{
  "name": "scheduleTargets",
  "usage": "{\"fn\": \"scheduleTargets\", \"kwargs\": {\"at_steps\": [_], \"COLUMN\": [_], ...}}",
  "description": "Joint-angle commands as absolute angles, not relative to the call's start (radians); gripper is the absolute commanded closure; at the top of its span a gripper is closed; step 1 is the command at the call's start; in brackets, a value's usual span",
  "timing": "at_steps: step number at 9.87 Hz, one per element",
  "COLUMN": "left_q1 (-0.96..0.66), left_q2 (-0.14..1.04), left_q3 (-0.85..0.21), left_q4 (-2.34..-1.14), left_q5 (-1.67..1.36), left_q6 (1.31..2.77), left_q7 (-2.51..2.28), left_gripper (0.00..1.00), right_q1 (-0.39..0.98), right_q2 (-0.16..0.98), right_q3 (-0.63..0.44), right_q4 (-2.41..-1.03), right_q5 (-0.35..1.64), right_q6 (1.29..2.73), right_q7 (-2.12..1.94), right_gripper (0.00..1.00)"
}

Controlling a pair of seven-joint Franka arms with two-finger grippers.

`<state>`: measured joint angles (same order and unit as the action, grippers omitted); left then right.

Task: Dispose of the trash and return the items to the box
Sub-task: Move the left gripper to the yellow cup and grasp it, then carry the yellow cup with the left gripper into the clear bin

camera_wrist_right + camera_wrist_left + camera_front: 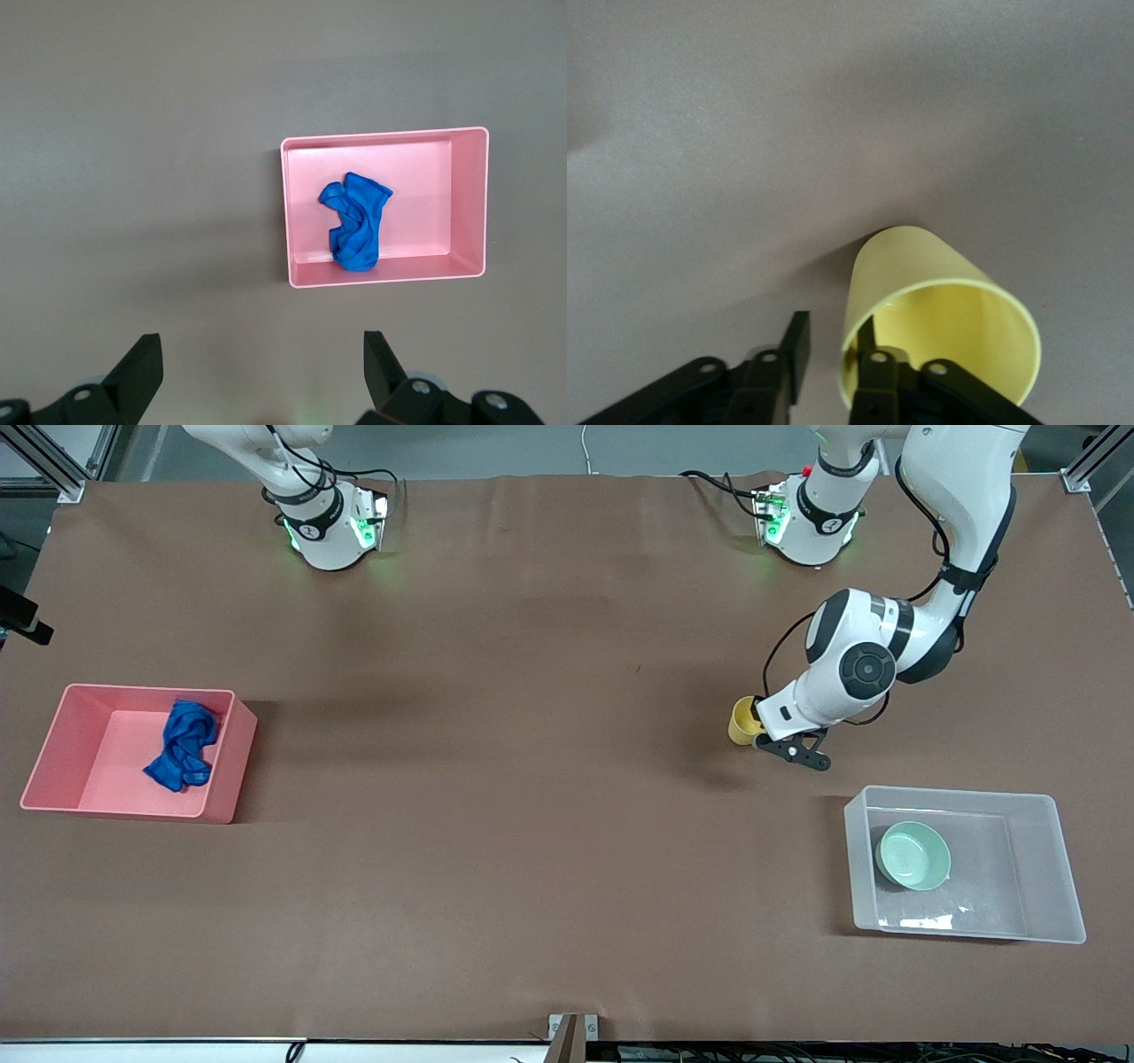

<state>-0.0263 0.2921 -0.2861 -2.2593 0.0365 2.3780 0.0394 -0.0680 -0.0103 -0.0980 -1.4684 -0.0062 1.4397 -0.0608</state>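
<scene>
Brown matting covers the whole desk (532,691), with both robot bases along its upper edge in the front view.

At the right arm's end of the desk sits a pink opaque bin (66,731). A crumpled royal-blue cloth rag (183,746) lies inside it, against the wall that faces the middle of the desk. The right wrist view shows the same bin (469,208) and rag (356,221) from high above. The right hand (257,376) shows clearly only in that wrist view, its two black fingers spread wide with nothing between them.

At the left arm's end sits a clear plastic tub (1059,868). A shallow mint-green bowl (913,856) rests inside it, toward the wall nearest the middle of the desk.

The left arm bends down over the desk, at a spot farther from the front camera than the tub. Its hand (764,735) is closing on the rim of a yellow plastic cup (743,720). In the left wrist view, one finger (873,376) is inside the cup (921,274) and the other is outside the wall. The cup's open mouth faces the wrist camera.
</scene>
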Motion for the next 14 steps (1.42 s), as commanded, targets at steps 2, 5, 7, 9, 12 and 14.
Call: {"fn": "scheduleTargets", "kwargs": {"at_steps": [2,5,7,9,12,14], "left_q1": [-0.025,-0.020,-0.015,-0.017,-0.021,-0.018], "left_q2": [0.299,0.250,0.236,0.262,0.407,0.507], "left_q3": [-0.308,-0.307,-0.292,-0.214,-0.069,0.006], "left_q4": [-2.283,-2.257,-2.174,-2.030,-1.767,-1.630], "left_q5": [0.058,0.058,0.057,0.057,0.057,0.043], "left_q6": [2.387,2.341,2.280,2.214,2.214,2.214], "left_q7": [-0.003,0.017,0.025,0.035,0.058,0.115], "left_gripper": [1.00,1.00,1.00,1.00,1.00,1.00], "right_q1": [-0.064,-0.064,-0.064,-0.064,-0.064,-0.064], "right_q2": [-0.034,-0.034,-0.034,-0.034,-0.034,-0.034], "right_q3": [-0.097,-0.097,-0.097,-0.097,-0.097,-0.097], "right_q4": [-1.494,-1.494,-1.494,-1.494,-1.494,-1.494], "right_q5": [-0.011,-0.011,-0.011,-0.011,-0.011,-0.011], "right_q6": [1.447,1.447,1.447,1.447,1.447,1.447], "right_q7": [-0.052,-0.054,-0.052,-0.052,-0.052,-0.052], "right_gripper": [0.00,0.00,0.00,0.00,0.00,0.00]}}
